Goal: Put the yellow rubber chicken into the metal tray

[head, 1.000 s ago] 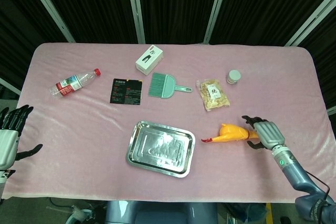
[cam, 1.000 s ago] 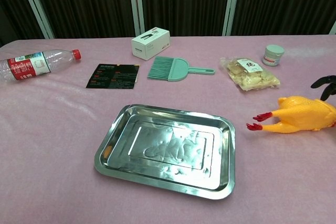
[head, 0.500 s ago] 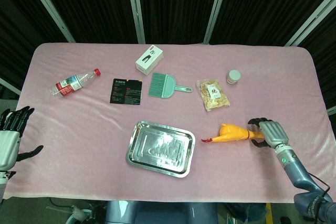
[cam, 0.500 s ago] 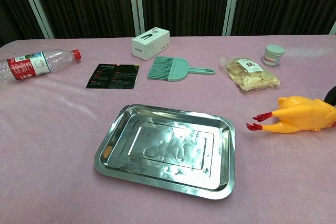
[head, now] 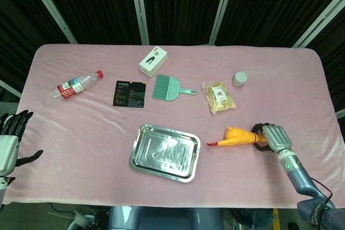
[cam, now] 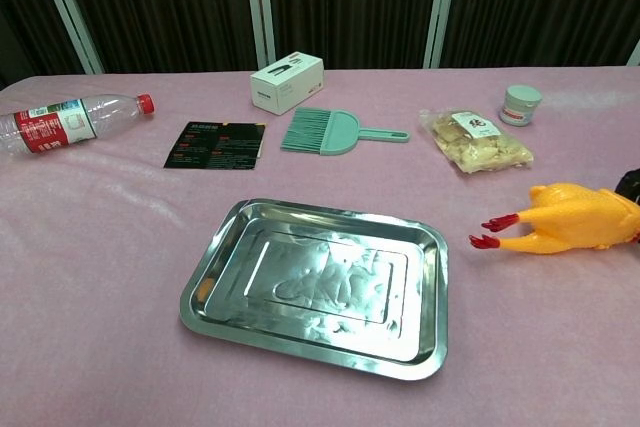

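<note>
The yellow rubber chicken (head: 235,137) lies on the pink cloth just right of the metal tray (head: 141,151), its red feet pointing at the tray. My right hand (head: 274,138) is at the chicken's right end, dark fingers curled over and under it. The chest view shows the chicken (cam: 570,222) at the right edge with one dark fingertip (cam: 630,183) behind it; the tray (cam: 225,247) there holds nothing. At the table's left edge my left hand (head: 11,143) holds nothing, its fingers spread.
Along the far half lie a water bottle (head: 75,84), a black card (head: 130,93), a white box (head: 153,61), a teal brush (head: 170,88), a snack bag (head: 218,97) and a small jar (head: 240,78).
My right hand's fingers went from spread to curled, and it has lowered at the chicken's end. The chicken lies where it was. My left hand sank slightly.
</note>
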Action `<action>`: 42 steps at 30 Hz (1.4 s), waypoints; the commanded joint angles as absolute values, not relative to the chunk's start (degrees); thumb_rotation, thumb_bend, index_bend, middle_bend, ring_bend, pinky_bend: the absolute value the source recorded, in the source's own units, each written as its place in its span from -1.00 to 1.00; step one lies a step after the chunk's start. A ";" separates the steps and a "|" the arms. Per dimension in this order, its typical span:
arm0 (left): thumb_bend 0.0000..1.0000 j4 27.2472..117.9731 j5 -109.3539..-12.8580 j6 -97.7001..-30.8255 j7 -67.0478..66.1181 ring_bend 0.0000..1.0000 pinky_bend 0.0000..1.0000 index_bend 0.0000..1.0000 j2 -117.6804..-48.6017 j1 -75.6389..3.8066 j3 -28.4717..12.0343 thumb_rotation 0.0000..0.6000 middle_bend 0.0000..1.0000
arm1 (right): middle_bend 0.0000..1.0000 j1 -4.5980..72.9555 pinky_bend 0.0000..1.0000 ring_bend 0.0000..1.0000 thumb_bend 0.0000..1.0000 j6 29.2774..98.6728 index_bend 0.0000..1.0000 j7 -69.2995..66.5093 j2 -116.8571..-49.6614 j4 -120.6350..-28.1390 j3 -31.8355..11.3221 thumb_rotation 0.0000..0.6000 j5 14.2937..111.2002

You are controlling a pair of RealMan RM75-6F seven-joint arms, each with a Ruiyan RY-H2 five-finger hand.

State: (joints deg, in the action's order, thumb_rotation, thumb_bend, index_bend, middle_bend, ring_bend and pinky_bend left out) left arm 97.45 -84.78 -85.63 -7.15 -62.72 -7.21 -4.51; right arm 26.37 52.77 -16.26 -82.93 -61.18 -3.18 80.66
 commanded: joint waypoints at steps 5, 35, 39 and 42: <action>-1.00 97.12 -84.68 -85.79 -6.77 -0.82 -0.92 -0.85 -62.83 -7.08 -4.51 1.00 -0.87 | -0.10 25.90 -0.14 -0.22 -0.34 55.84 0.02 -18.57 -85.28 -58.65 -3.54 1.00 81.90; -1.00 99.32 -89.92 -81.71 -4.94 -0.82 -0.91 -0.83 -61.04 -11.02 -3.67 1.00 -0.82 | 0.53 27.01 0.60 0.41 -0.23 58.44 1.00 -39.24 -79.16 -62.93 -1.43 1.00 87.59; -1.00 99.90 -90.97 -80.16 -4.65 -0.82 -0.91 -0.81 -60.82 -12.61 -3.85 1.00 -0.79 | 0.53 27.12 0.60 0.41 -0.23 60.31 1.00 -44.50 -77.10 -65.96 -1.57 1.00 88.77; -1.00 100.73 -92.09 -78.93 -4.86 -0.80 -0.90 -0.78 -60.81 -14.17 -4.20 1.00 -0.76 | 0.53 27.20 0.60 0.41 -0.23 62.14 1.00 -47.41 -75.65 -68.21 -1.74 1.00 89.82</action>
State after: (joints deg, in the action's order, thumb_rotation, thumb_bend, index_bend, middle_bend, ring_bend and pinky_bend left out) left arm 100.30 -91.59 -79.48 -4.78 -60.83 -13.55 -3.98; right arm 27.08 60.84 -45.77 -76.82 -66.68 -1.61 88.95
